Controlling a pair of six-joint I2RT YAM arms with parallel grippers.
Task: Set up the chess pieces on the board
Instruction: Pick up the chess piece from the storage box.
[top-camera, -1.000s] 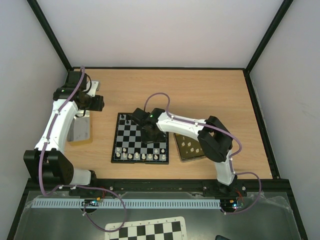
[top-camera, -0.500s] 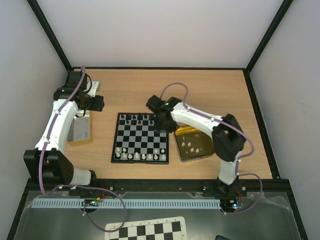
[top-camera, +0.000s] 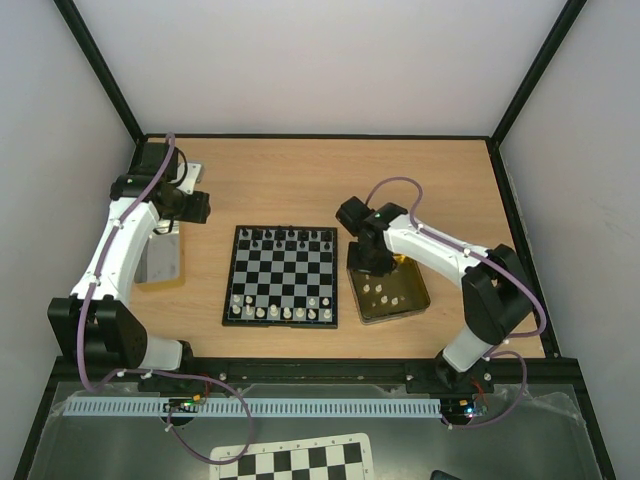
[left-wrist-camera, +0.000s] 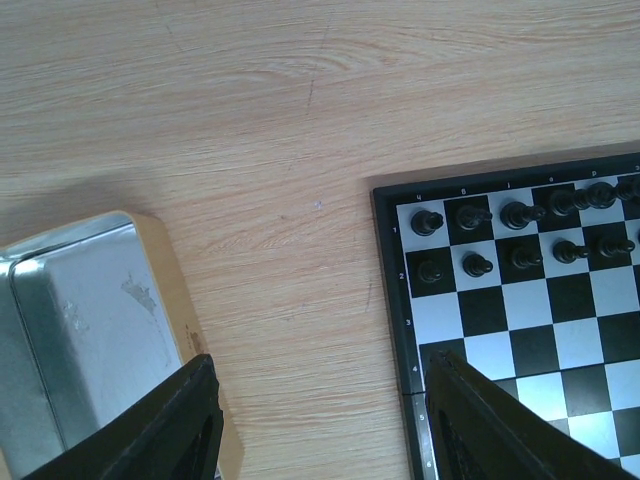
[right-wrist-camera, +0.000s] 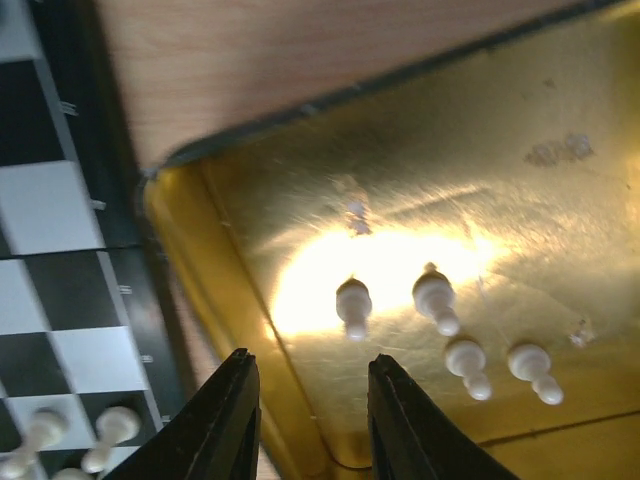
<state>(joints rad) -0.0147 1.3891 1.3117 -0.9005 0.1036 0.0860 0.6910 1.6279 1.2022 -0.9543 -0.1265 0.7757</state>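
Swinging away from the board since a second ago, the right arm now reaches over the square gold metal tin (top-camera: 412, 303), which sits just beside the right edge of the small black-framed chessboard with black and pale grey squares (top-camera: 283, 275). The left arm has not shifted.

The right gripper (right-wrist-camera: 313, 356) hangs above the tin's left part, near the wall next to the board. Its jaws stand narrowly parted, and nothing is between them. Below it, four loose cream-white pawns (right-wrist-camera: 352, 303) stand upright on the shiny gold floor, two of them close to the fingertips and two further along.

The board lies flat at the middle of the light wooden table (top-camera: 300, 180). Tiny black chess figures (top-camera: 290, 238) fill its two far rows. Cream-white chess figures (top-camera: 280, 312) stand along its near edge, with a few more in the row behind them.

The left gripper (left-wrist-camera: 320, 360) hovers at the far left of the table, its jaws wide apart and empty. A silvery rectangular tin lid (left-wrist-camera: 70, 330) lies under its left finger, well apart from the board.
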